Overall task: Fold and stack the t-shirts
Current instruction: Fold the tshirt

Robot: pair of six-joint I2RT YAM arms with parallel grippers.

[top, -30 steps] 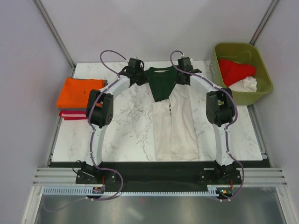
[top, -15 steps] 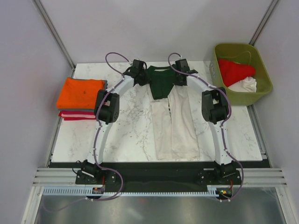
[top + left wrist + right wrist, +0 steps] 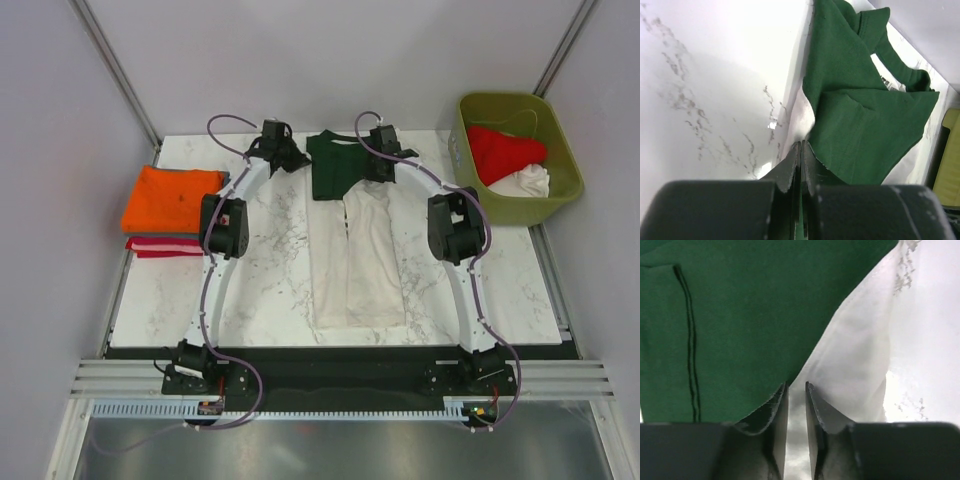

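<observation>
Item: cream cotton t-shirt with dark green sleeves (image 3: 356,250), folded lengthwise, mid white marble table (image 3: 265,270).
Left gripper (image 3: 801,150): pinched together, beside sleeve.
Right gripper (image 3: 796,386): narrow gap over cloth; hold unclear.
Risk: snagged cloth dragging the fold open.

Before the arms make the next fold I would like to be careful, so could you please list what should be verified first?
1. Cream shirt folded lengthwise, flat on the table: ok.
2. Left gripper, fingers closed at the shirt's green edge; pinching fabric: cannot tell.
3. Right gripper, narrow gap over the green-cream boundary; grip: cannot tell.
4. Orange stack apart from both arms: ok.
5. Red shirt and white shirt crumpled in the bin, unfolded: not ok.
</observation>
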